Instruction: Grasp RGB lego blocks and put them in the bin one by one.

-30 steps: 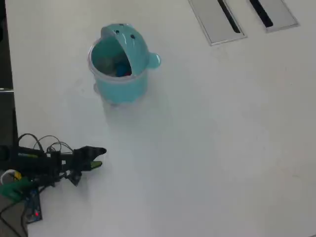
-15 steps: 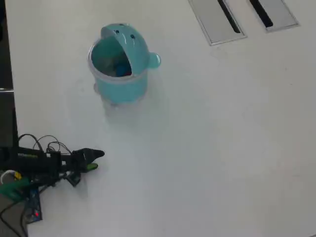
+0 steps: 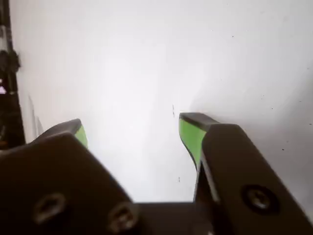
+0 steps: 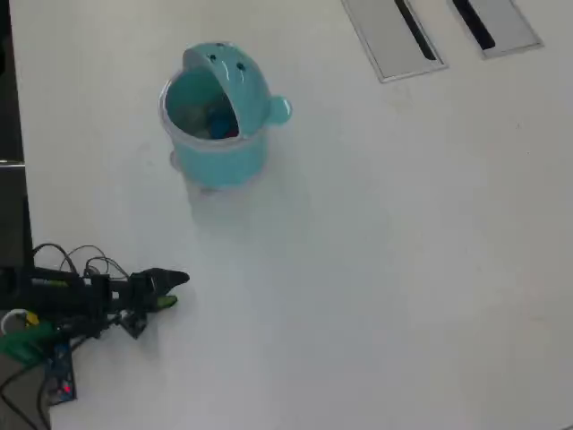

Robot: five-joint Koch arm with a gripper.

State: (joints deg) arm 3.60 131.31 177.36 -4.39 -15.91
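Note:
The teal bin (image 4: 219, 143) stands at the upper left of the white table in the overhead view, its domed lid tipped back. A blue lego block (image 4: 218, 126) shows inside it; no other block can be made out on the table. My gripper (image 4: 175, 291) lies low at the table's left edge, well below the bin, pointing right. In the wrist view my gripper (image 3: 132, 131) is open: its two green-padded fingers (image 3: 191, 136) stand wide apart with only bare white table between them.
Two flat grey slotted panels (image 4: 394, 38) lie at the top right of the overhead view. The arm's wiring and a small board (image 4: 58, 372) sit at the lower left corner. The table's dark left edge (image 3: 9, 73) shows in the wrist view.
The gripper has drawn back slightly to the left and settled; over the last half second nothing visibly moves.

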